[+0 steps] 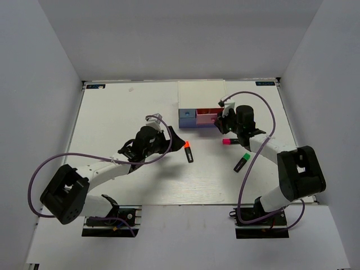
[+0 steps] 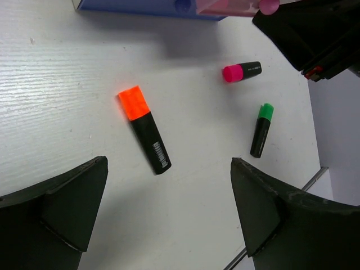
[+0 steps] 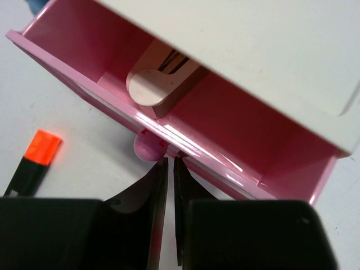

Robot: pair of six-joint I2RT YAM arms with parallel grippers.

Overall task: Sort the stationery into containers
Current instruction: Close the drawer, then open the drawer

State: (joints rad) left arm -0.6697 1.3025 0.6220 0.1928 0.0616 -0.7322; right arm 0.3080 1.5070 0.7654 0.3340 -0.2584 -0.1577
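The glossy pink drawer (image 3: 225,129) stands open from the smooth white box (image 3: 253,45), mid-frame in the right wrist view. A tan, round-ended stapler (image 3: 154,87) lies inside. The right gripper (image 3: 170,163) has its fingers a slit apart, holding nothing, just below the round knob (image 3: 147,149).

In the left wrist view the left gripper (image 2: 169,162) gapes wide and empty. On the grained white table (image 2: 67,84), the orange highlighter (image 2: 145,136) lies at centre, with the pink highlighter (image 2: 242,72) and the green highlighter (image 2: 261,130) to its right.

We've got three black-bodied markers on the white table (image 2: 56,84): the orange highlighter (image 2: 143,128), with white barcode-ish print on it, a pink highlighter (image 2: 242,72) and a green highlighter (image 2: 261,129). There's also a glossy pink drawer (image 3: 225,129) with a matching pink knob (image 3: 147,149), a tan stapler (image 3: 154,87), a white box (image 3: 253,45) and a blue drawer (image 1: 186,116).
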